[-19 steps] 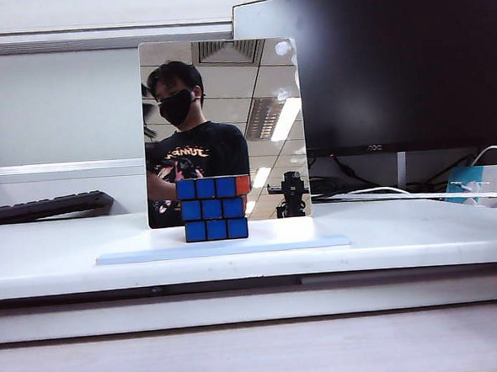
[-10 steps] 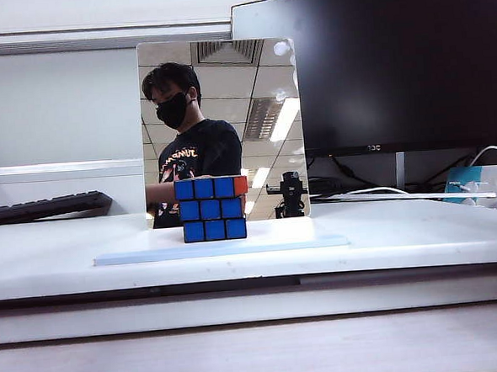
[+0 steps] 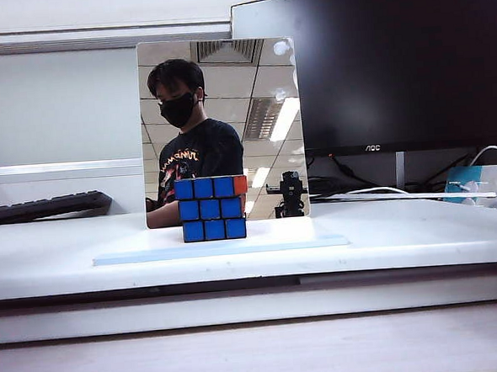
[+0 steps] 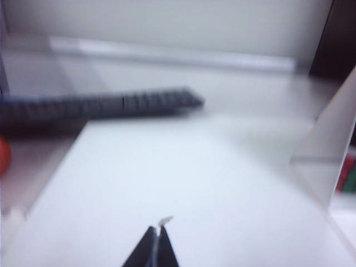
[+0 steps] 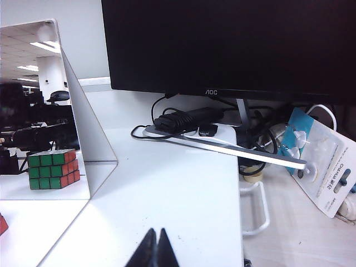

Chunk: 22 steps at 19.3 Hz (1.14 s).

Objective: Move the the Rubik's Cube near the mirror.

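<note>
The Rubik's Cube (image 3: 213, 208), blue face forward with one orange sticker, stands on the pale-blue base (image 3: 135, 256) right in front of the mirror (image 3: 220, 112). Neither arm shows in the exterior view. In the blurred left wrist view my left gripper (image 4: 157, 231) is shut and empty over the white tabletop, with the mirror's edge (image 4: 328, 156) off to one side. My right gripper (image 5: 157, 233) is shut and empty over the table beside the mirror (image 5: 83, 128). The cube's reflection (image 5: 53, 168) shows green and red faces in that mirror.
A black AOC monitor (image 3: 393, 59) stands behind the mirror on the right, with cables and a power brick (image 5: 178, 119) under it. A black keyboard (image 3: 43, 207) lies at the left. A blue-and-white packet (image 5: 322, 167) sits at the far right.
The cube and the mirror stay where they were. The masked person reflected in the mirror has shifted posture, and my left gripper has moved lower and sideways and turned.
</note>
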Motion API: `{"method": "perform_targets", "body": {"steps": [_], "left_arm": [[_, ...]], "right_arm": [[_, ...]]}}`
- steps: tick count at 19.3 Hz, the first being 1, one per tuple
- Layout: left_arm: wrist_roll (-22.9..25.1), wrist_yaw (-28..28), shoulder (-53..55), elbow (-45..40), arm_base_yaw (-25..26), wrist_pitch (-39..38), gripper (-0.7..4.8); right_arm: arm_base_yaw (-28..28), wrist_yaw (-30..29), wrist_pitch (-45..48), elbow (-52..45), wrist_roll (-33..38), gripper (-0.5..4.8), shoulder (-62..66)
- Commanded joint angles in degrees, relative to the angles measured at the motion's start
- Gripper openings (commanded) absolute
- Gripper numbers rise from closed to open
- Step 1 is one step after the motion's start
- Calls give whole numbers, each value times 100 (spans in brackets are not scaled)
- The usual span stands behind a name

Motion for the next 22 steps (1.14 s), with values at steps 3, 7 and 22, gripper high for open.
{"method": "perform_targets", "body": {"steps": [3, 7, 22], "left_arm": [[57, -13, -9, -225, -4, 494, -5], [138, -11, -9, -225, -2, 474, -5], [138, -9, -9, -225, -2, 431, -5]], "right_arm": [[4, -4, 74, -26, -11, 0, -2], [4, -4, 74, -26, -13, 0, -2], [4, -4, 74, -26, -11, 0, -2]]}}
